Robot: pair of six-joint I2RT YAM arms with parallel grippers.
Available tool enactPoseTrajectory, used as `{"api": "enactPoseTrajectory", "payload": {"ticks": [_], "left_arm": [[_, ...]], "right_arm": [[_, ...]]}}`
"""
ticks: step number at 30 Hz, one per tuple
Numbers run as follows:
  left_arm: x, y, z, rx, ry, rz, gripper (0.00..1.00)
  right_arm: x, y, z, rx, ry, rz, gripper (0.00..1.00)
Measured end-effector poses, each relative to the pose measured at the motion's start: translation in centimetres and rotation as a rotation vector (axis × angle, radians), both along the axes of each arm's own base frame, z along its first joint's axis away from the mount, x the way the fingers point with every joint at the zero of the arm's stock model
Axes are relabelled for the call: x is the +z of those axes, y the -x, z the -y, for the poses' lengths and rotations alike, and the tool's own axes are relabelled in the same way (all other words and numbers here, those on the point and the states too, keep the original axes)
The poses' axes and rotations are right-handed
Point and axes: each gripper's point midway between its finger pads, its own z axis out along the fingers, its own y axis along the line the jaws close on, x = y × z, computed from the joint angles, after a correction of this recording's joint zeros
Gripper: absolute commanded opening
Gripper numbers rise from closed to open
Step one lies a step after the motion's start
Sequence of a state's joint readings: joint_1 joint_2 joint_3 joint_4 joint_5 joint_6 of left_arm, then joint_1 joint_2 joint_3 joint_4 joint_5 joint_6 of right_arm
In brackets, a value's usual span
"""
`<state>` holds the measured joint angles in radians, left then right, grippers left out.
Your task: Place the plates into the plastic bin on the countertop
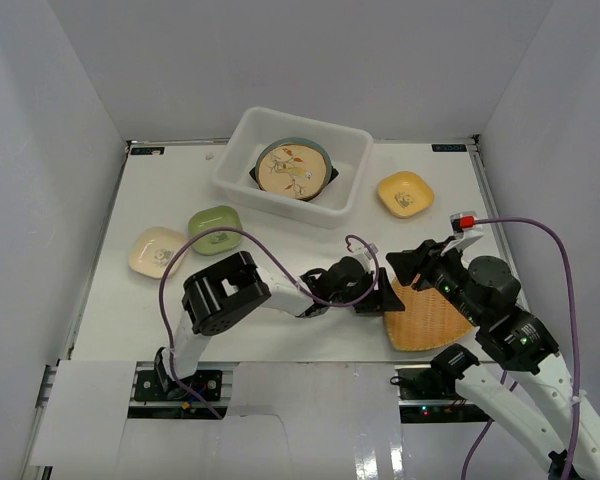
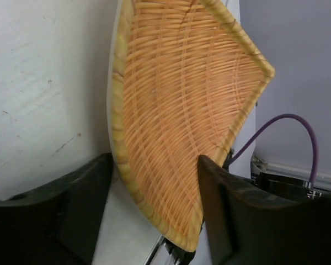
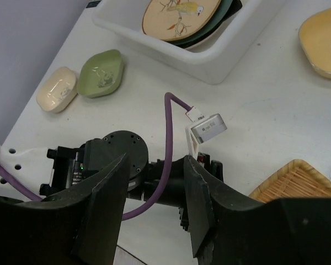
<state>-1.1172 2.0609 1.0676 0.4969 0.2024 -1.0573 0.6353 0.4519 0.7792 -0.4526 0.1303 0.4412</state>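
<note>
Fingers of the left arm [image 2: 149, 210] spread around the left edge of the woven tray [image 1: 427, 318], not yet clamped, ready to lift it off the table [image 1: 180, 200] toward the white bin [image 1: 242, 185] holding stacked plates [image 1: 293, 168]; right arm's fingers [image 3: 154, 204] apart, empty, above.

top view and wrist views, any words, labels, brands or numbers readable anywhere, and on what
None can be read.
Two small dark labels on the far rail, at its left and right ends: too small to read.
The painted plate in the plastic bin and the small yellow, green and cream dishes carry painted motifs, not text.
The woven plate shows no marking.
</note>
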Motion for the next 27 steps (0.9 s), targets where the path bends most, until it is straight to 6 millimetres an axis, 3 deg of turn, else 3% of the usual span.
{"api": "enactPoseTrajectory", "payload": {"ticks": [2,3,6,9,14,18,21,22,24,27], "left_arm": [[-0.5,-0.4,0.4,0.015,0.002,-0.006,0.57],[-0.9,-0.4,0.4,0.020,-0.001,-0.009,0.41],[-2.0,-0.7,-0.1,0.046,-0.023,-0.017,0.19],[-1.8,-0.8,-0.2,0.065,-0.004,-0.050,0.03],[-1.8,-0.4,-1.5,0.082,-0.008,-0.061,0.00],[-0.8,0.3,-5.6,0.109,-0.053,-0.020,0.00],[1.3,0.2,-10.1,0.147,-0.073,0.033,0.00],[2.4,-0.2,-11.5,0.171,-0.070,0.055,0.00],[5.3,-1.9,-14.4,0.243,-0.044,0.112,0.00],[11.5,-5.9,-19.0,0.402,0.022,0.239,0.00]], "right_arm": [[-1.3,0.0,-0.1,0.003,0.013,-0.025,0.50],[-1.7,0.0,-0.1,0.004,0.017,-0.032,0.50],[-2.4,0.0,-0.2,0.004,0.023,-0.045,0.50],[-2.5,0.0,-0.2,0.002,0.021,-0.048,0.50],[-2.9,-0.3,0.1,-0.020,0.028,-0.050,0.50],[-2.9,-0.8,0.7,-0.063,0.037,-0.045,0.46],[-2.9,-1.3,1.5,-0.115,0.043,-0.042,0.37],[-3.0,-1.4,1.8,-0.133,0.046,-0.041,0.29],[-3.0,-1.8,2.4,-0.173,0.050,-0.039,0.19],[-3.0,-2.1,3.0,-0.215,0.059,-0.035,0.08]]}}
